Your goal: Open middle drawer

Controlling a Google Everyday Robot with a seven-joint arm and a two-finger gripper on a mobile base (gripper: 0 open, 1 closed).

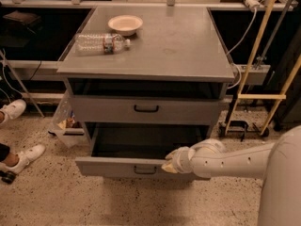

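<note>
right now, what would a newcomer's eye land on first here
The middle drawer stands pulled out low in the grey cabinet, with the robot's white hand at its front edge, right of the handle. On its top, a clear plastic bottle lies on its side beside a pale bowl.

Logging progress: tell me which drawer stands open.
The middle drawer, pulled out below the shut top drawer, its dark inside showing; the gripper sits at its front edge.
</note>
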